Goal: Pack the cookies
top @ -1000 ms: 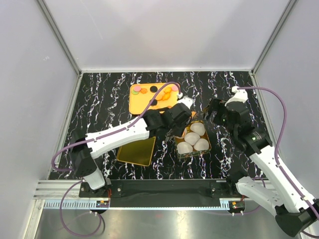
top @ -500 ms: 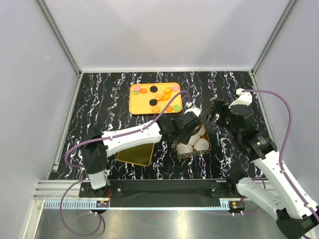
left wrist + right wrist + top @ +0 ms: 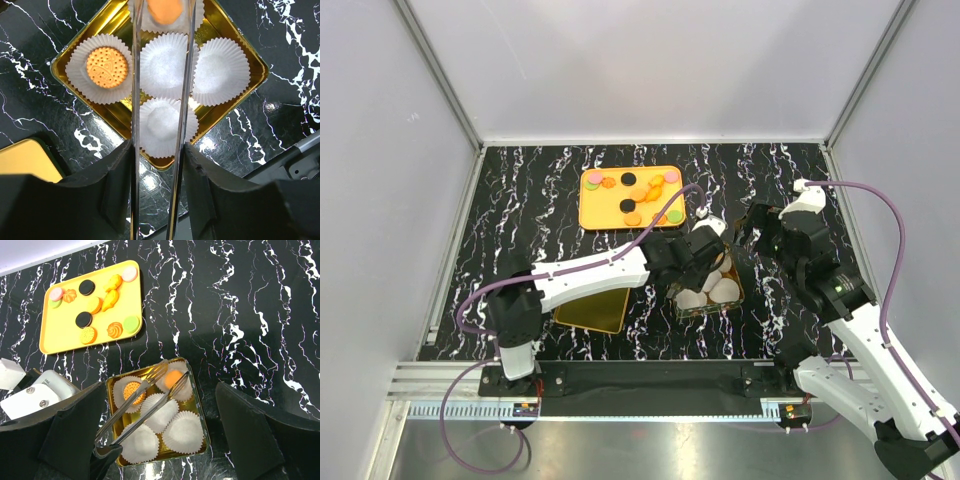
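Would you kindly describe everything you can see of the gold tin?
The gold tin is a shallow, metal-looking square tray with rounded corners and a low rim, lying flat on the black marbled table. Inside sit five white pleated paper cups: one holds a patterned orange biscuit, three look empty, and a plain orange cookie lies between open tongs in the fifth.

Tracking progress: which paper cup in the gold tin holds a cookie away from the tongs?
The cup at the left corner in the left wrist view, holding a patterned orange cookie. Three cups are empty; the fifth's plain cookie sits between the tongs.
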Controlling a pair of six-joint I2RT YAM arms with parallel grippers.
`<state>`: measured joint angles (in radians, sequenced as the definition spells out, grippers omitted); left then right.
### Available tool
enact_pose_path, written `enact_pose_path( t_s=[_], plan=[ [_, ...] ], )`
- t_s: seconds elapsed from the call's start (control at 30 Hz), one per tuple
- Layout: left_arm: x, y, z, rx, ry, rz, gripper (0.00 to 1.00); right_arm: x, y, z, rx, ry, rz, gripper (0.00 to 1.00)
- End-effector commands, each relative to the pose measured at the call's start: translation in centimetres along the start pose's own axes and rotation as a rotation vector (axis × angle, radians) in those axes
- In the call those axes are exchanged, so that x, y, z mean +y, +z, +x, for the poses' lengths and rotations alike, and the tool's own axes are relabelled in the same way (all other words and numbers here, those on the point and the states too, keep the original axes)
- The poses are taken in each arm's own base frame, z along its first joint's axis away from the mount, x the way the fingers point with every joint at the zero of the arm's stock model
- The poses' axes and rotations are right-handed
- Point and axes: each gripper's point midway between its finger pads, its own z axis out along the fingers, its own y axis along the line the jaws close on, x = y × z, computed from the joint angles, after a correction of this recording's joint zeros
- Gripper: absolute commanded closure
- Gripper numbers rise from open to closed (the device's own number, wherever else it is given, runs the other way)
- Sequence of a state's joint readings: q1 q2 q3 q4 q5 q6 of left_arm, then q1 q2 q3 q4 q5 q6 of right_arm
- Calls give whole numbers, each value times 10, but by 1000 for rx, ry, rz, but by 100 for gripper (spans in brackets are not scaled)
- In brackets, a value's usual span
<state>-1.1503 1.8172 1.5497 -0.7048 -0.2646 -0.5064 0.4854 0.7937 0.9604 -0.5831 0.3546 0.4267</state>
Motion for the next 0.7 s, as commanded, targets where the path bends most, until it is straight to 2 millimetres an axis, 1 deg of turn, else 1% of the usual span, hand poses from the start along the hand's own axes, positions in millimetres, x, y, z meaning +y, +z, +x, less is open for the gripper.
enact_pose_path(
  t_s=[0.0,0.2,0.3,0.33,0.4,0.43,0.47,0.5,0.53,0.57,0.67],
  plan=[
    [-14,-8,-29,-88,-27,41,54,0,-2,-1,-13,12,1,0],
    [-13,-12,-31,-92,-31,39,52,0,-1,-1,-14,16,-3,0],
    [-11,-22,-36,-113,-32,43,53,2,1,-1,-12,16,-7,0],
    [-12,-30,-40,-131,-36,54,53,2,0,-1,-13,15,-8,0],
    [-10,-41,-47,-154,-41,66,53,3,2,-2,-12,14,-9,0],
    [-7,-44,-51,-165,-49,65,53,5,2,-2,-12,16,-16,0],
    [-5,-53,-55,-181,-55,73,53,5,2,-3,-13,15,-17,0],
    [-2,-57,-57,-190,-62,73,53,6,2,-5,-17,18,-22,0],
    [4,-60,-61,-199,-72,67,53,7,2,-5,-18,18,-24,0],
    [8,-68,-66,-218,-76,65,53,7,3,-5,-16,17,-25,0],
    [29,-72,-72,-231,-98,27,53,9,4,-4,-12,15,-28,0]
  ],
)
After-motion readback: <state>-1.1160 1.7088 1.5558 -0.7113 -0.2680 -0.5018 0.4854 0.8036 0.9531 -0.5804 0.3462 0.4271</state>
